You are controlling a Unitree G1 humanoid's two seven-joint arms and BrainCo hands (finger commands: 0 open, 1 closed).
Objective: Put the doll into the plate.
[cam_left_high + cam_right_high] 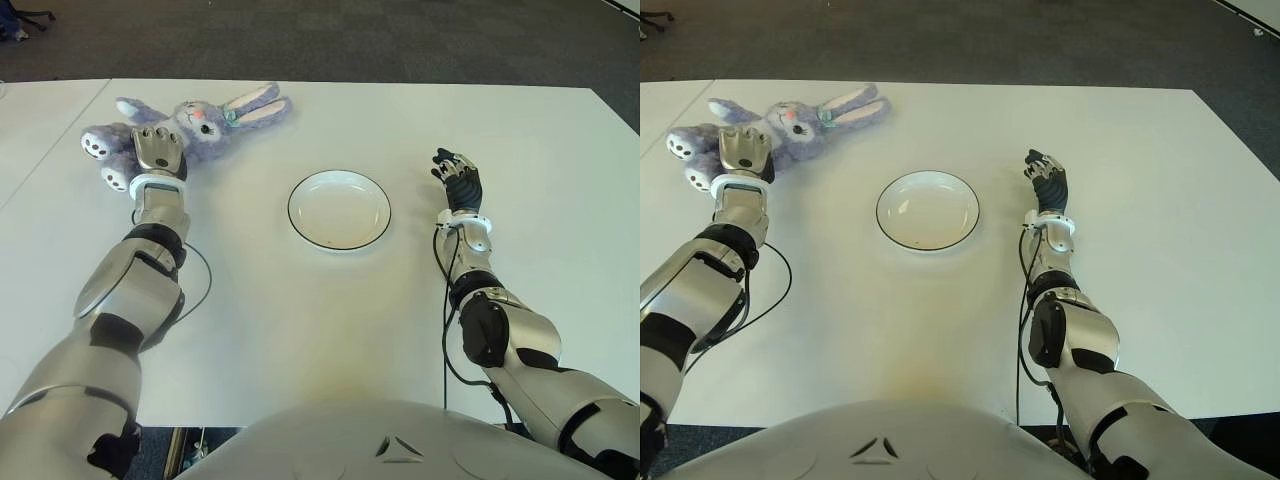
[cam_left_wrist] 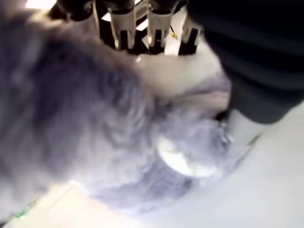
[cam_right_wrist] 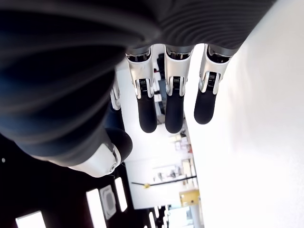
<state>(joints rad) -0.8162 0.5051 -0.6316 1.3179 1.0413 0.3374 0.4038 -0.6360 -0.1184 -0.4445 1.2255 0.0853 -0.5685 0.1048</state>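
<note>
Silver-shelled arms, black joints, white wrist rings, dangling black cables.

Doll point(image 1: 200, 128): fuzzy plush cloth. Plate point(image 1: 339, 209): glossy, smooth. Table point(image 1: 330, 320): smooth, matt white. Floor point(image 1: 330, 40): dark carpet.

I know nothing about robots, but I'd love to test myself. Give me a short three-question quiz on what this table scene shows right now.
1. True or false: the purple plush rabbit doll already lies in the round white plate with a dark rim.
2. Which hand is on the doll? A) left hand B) right hand
3. Fill in: the plate sits on the white table between the two ____.

Key
1. False: the doll lies on the table at the robot's far left, apart from the plate, which holds nothing.
2. A: it presses on the doll's body; the right hand shows right of the plate, fingers extended, holding nothing.
3. hands
</note>
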